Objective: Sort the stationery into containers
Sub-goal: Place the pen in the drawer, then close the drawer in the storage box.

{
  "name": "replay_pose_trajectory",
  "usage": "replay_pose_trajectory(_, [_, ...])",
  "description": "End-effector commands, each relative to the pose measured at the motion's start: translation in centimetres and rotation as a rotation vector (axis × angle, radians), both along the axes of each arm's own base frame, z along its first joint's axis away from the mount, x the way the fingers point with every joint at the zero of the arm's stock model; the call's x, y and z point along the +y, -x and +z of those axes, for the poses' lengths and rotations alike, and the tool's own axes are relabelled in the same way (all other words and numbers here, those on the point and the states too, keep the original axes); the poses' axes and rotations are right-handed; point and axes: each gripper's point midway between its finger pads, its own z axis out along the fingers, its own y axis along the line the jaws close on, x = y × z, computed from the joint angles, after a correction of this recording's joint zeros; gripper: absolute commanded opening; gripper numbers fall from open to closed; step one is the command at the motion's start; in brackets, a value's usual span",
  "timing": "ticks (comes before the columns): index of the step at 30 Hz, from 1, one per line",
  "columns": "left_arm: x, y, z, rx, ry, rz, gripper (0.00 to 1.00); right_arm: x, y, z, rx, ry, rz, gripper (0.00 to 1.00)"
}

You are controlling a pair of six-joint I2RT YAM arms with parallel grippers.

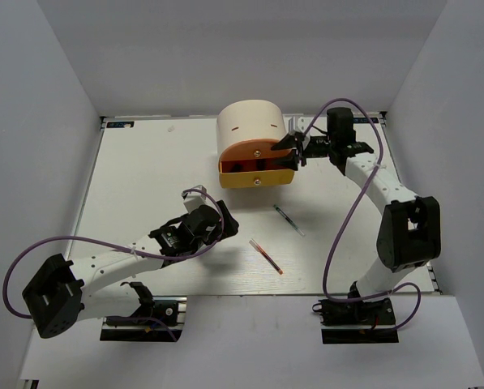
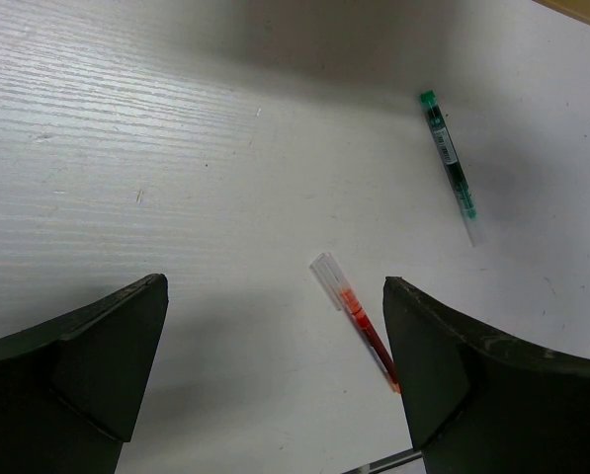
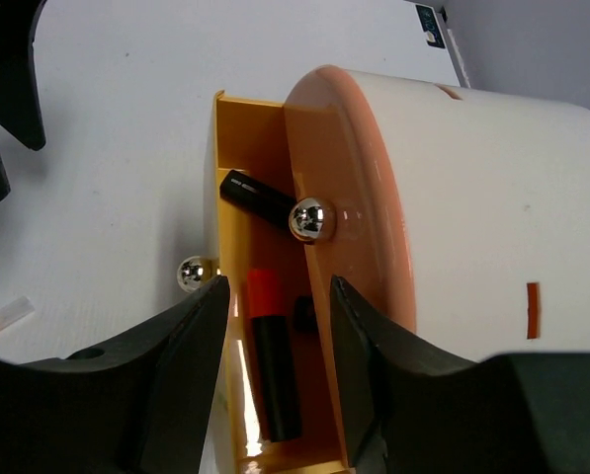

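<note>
Top external view: the left gripper hovers over the table, fingers spread and empty. To its right lie the red pen and the dark pen, both running far-left to near-right, their print unreadable. Farther right, the right gripper is spread and holds nothing over the open yellow drawer. A red-ended highlighter lies lengthwise inside.

cabinet — cream | open drawer — yellow | red-ended black highlighter | red pen | green-capped pen | table white

The cabinet is standing far back on the counter, highlighters lying in its drawer, my right tool hanging at its right; the nearer pen is lying left of the farther pen.
</note>
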Motion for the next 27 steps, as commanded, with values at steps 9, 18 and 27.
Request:
replay_pose_trajectory(9, [-0.2,-0.4,1.4,-0.021,0.025,0.006,0.99,-1.1,7.2,1.6,0.043,0.002,0.093,0.00])
replay_pose_trajectory(18, [-0.6,-0.6,1.3,-0.018,0.020,-0.007,0.99,-0.9,6.1,-4.4,0.095,0.195,0.024,0.00])
replay_pose_trajectory(27, [-0.8,-0.7,1.4,-0.018,0.020,-0.007,0.99,-0.2,0.5,-6.7,0.063,0.287,-0.210,0.00])
